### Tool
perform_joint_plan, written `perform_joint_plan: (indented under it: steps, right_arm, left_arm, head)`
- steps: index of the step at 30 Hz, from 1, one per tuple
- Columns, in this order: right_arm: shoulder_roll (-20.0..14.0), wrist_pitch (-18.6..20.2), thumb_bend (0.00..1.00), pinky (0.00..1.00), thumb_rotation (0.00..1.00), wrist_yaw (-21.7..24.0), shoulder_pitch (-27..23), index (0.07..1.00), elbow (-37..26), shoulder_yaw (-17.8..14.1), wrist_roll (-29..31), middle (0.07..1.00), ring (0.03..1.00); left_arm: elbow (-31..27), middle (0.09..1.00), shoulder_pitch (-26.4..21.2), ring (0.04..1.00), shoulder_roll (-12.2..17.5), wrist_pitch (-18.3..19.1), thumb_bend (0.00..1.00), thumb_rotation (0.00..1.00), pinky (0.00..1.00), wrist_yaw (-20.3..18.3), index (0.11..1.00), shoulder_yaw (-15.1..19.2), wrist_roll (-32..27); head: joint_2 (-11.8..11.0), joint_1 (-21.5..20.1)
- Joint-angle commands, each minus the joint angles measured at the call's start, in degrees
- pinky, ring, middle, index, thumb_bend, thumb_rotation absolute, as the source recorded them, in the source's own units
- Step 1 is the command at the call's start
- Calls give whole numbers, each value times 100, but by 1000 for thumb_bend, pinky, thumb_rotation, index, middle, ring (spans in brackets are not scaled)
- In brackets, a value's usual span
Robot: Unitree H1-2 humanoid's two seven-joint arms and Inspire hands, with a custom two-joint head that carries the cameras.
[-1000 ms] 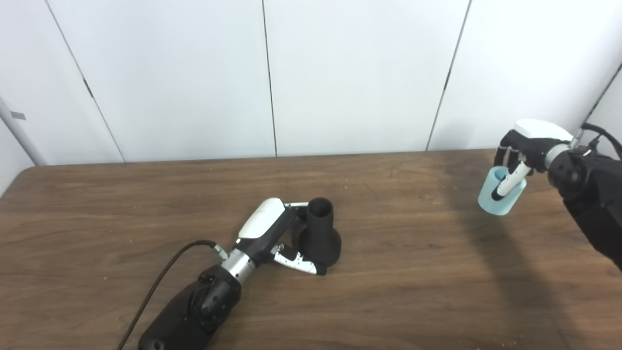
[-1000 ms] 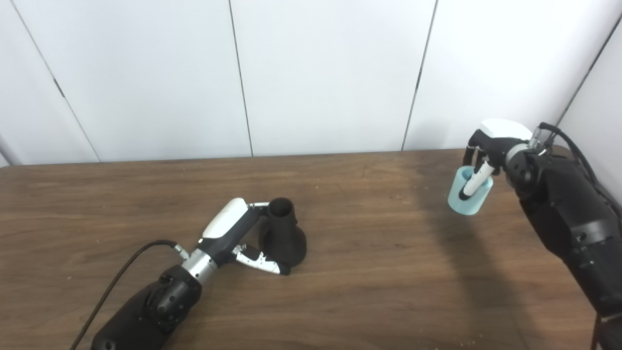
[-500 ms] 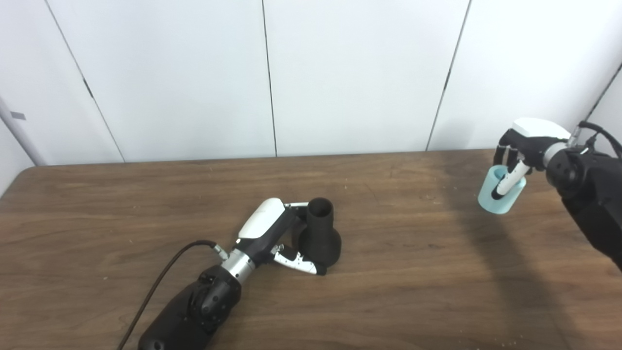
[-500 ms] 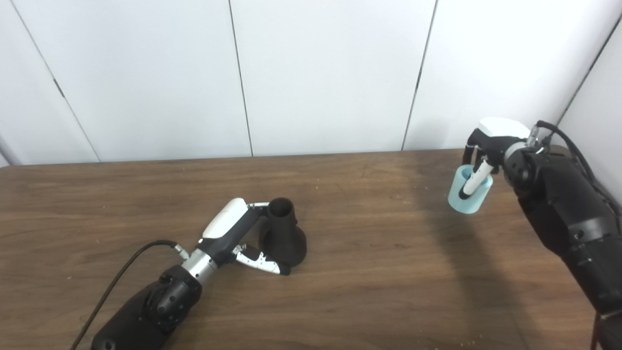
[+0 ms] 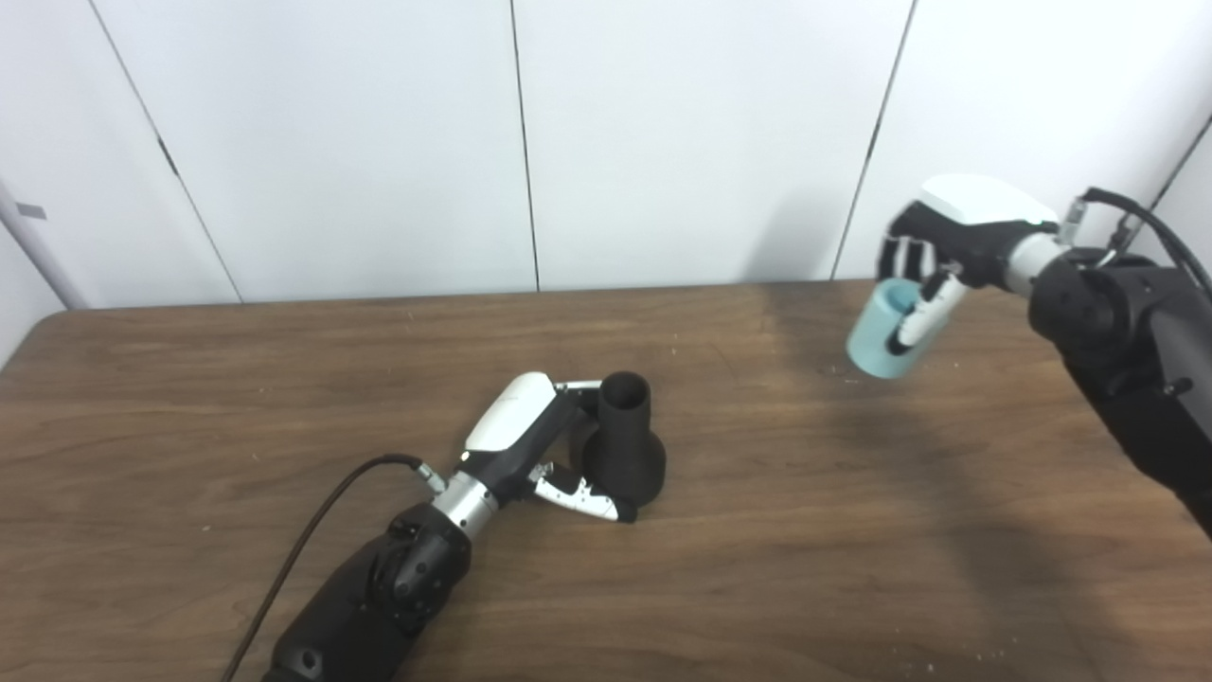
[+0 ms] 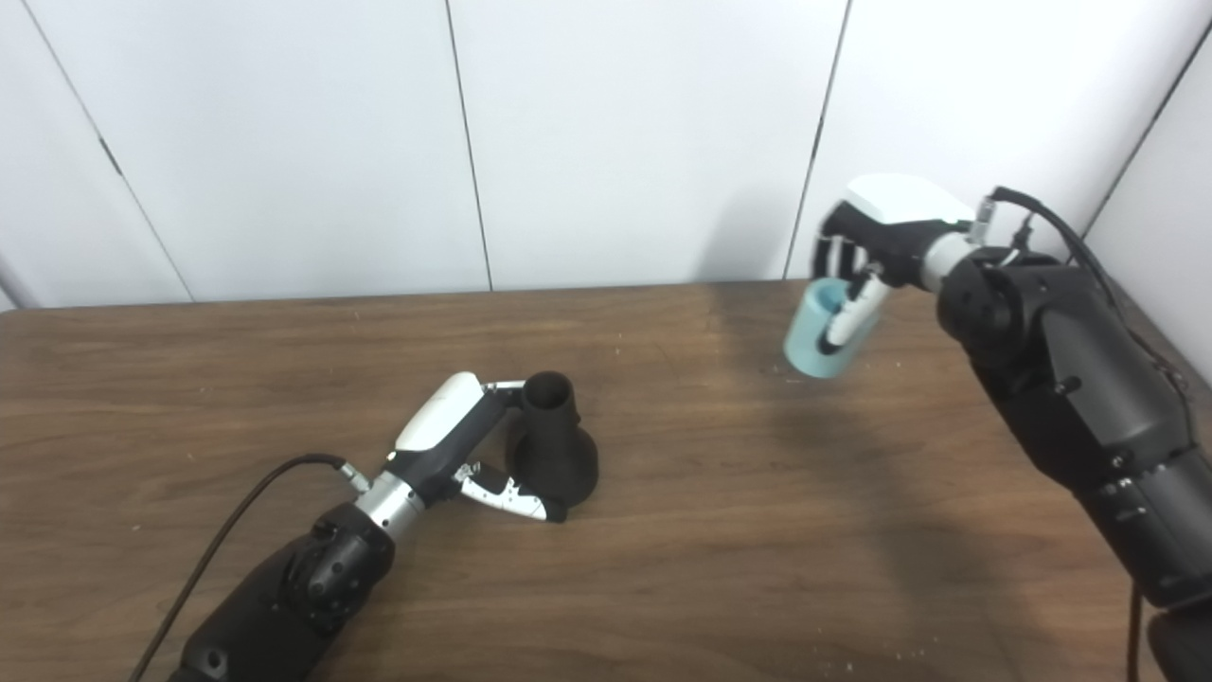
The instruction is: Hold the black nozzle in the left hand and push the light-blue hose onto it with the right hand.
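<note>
Near the middle of the brown wooden table [image 5: 284, 379], the left hand [image 5: 530, 445] wraps its fingers around the black flared plastic nozzle [image 5: 623, 445], which stands upright on its wide base with the narrow mouth up. Well apart to its right and raised above the tabletop, the right hand [image 5: 947, 246] clasps the short light-blue cylindrical hose [image 5: 881, 333], tilted, with one finger apparently reaching inside its open end.

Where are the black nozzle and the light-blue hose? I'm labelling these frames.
black nozzle [image 5: 624, 453], left eye view, on its flared body.
light-blue hose [image 5: 871, 346], left eye view, on its outer wall.
</note>
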Motion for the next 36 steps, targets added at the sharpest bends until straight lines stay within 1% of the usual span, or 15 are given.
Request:
perform_joint_plan:
  steps: [1,4,7,11,15,16,17,19,23,27,29,30,33,36]
  right_arm:
    - [-99,-58,525,231,0,83,-558,514,-394,-191,84,409,310]
    - [18,106,528,291,0,421,-680,513,-760,-107,104,436,361]
    - [134,280,529,310,0,828,-828,511,-1055,20,17,444,373]
    - [408,634,529,303,0,1480,-1218,508,-1379,292,-146,452,375]
    - [634,691,530,296,0,1837,-1499,500,-1456,500,-305,458,378]
    - [700,687,529,252,0,1899,-1568,505,-1445,555,-339,437,333]
    - [757,686,527,219,0,1951,-1630,507,-1442,601,-363,423,302]
    - [839,688,526,190,0,2031,-1717,511,-1449,655,-398,415,282]
    - [1089,686,529,250,0,2141,-1902,504,-1471,693,-432,449,344]
    - [1263,591,526,174,0,2095,-1974,505,-1462,656,-371,411,263]
    - [1302,559,526,166,0,2089,-1996,504,-1456,653,-374,406,257]
    - [1316,543,526,166,0,2088,-2007,504,-1452,656,-386,406,257]
    - [1340,511,529,204,0,2091,-2034,500,-1443,665,-427,431,309]
    - [1348,528,531,228,0,2113,-2052,495,-1437,681,-495,447,333]
  left_arm:
    - [670,472,1040,580,-149,314,519,87,662,-379,476,-465,428]
    - [681,472,1029,579,-160,310,519,87,671,-369,476,-476,446]
    - [681,472,1028,580,-178,332,518,87,688,-374,476,-494,462]
    - [642,469,1027,578,-193,350,518,87,702,-387,476,-539,507]
    - [666,465,1003,574,-202,320,518,88,696,-391,476,-565,510]
    - [662,465,1001,574,-204,321,518,88,693,-395,476,-569,513]
    - [656,465,1000,574,-207,327,518,88,691,-397,476,-574,518]
    - [657,465,997,576,-217,333,518,87,688,-395,476,-582,529]
    - [689,468,976,576,-240,315,518,87,686,-410,476,-590,518]
    - [689,472,967,576,-253,311,518,87,685,-424,476,-591,514]
    - [705,473,961,576,-260,300,518,88,684,-419,476,-591,518]
    - [724,473,956,576,-266,291,518,88,684,-411,476,-592,523]
    - [751,472,947,576,-274,279,518,88,684,-402,477,-593,525]
    - [740,474,951,576,-272,278,518,88,682,-396,477,-594,527]
  head:
    - [7,-1]
    - [4,20]
    - [10,54]
    - [22,84]
    - [29,117]
    - [31,119]
    - [33,128]
    - [35,141]
    - [34,165]
    - [29,182]
    - [31,187]
    - [27,189]
    - [26,187]
    - [27,188]
